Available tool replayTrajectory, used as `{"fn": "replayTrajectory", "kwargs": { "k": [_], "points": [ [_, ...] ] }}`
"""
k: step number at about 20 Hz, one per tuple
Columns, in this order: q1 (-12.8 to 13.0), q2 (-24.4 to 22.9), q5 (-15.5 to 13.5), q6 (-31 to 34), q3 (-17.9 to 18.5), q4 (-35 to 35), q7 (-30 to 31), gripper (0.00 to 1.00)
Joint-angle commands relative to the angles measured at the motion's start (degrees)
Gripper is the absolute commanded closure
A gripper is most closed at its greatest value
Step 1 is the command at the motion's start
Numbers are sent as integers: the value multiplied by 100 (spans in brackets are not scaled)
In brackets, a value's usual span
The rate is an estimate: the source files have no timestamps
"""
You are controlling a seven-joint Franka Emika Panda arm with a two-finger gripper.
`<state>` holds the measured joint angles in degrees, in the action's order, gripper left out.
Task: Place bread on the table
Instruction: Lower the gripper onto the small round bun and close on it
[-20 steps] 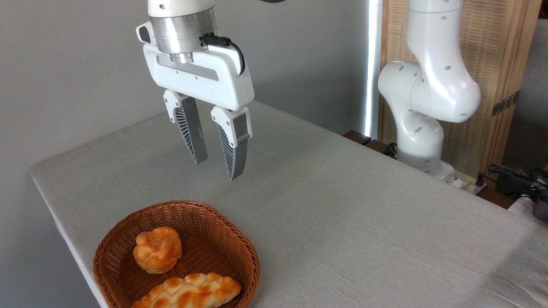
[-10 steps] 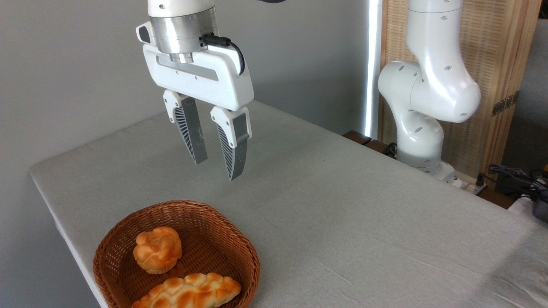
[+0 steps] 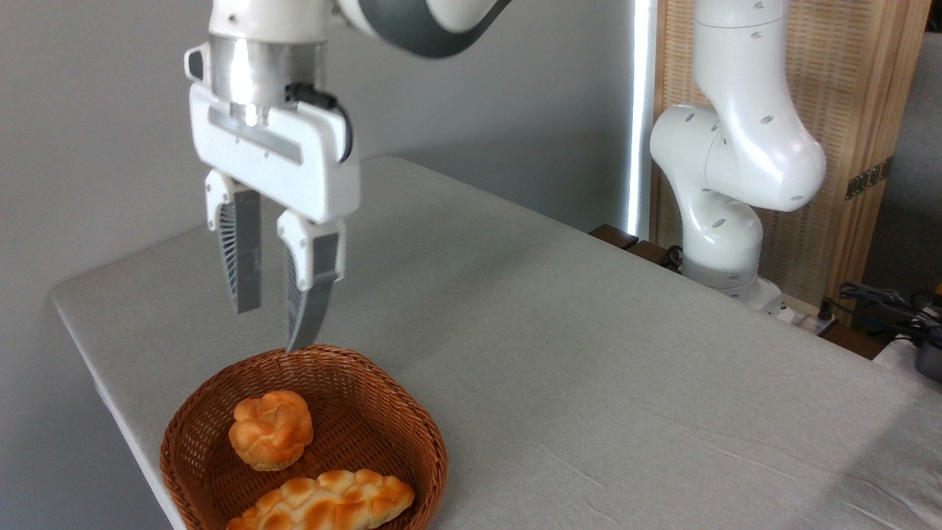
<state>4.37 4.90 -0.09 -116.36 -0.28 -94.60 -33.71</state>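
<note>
No brand, label or legible writing is seen on any item. Bread (image 3: 270,429): small round knotted bun, golden-orange glazed crust, lying in the left part of a brown wicker basket (image 3: 412,427), just beside a longer braided loaf (image 3: 324,502). Basket is placed near the rounded corner of the light grey table (image 3: 589,353). Gripper (image 3: 271,329): held above the basket's far rim, fingers fully open, nothing grasped.

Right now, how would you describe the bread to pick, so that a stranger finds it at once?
Look at the brown wicker basket near the front left corner of the grey table. Two breads lie inside. The bread is the small round knotted bun toward the back left, not the long braided loaf in front.
</note>
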Motion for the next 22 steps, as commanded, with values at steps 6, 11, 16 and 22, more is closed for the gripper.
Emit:
{"fn": "replayTrajectory", "kwargs": {
  "k": [6, 11, 16, 22],
  "points": [
    [38, 565, 44, -880, -358, -524, -12, 0],
    [47, 854, 70, -1125, -367, -551, -56, 0],
    [47, 1039, 106, -1372, -551, -612, -171, 0],
    [12, 1101, 114, -1504, -569, -656, -898, 39]
  ]
}}
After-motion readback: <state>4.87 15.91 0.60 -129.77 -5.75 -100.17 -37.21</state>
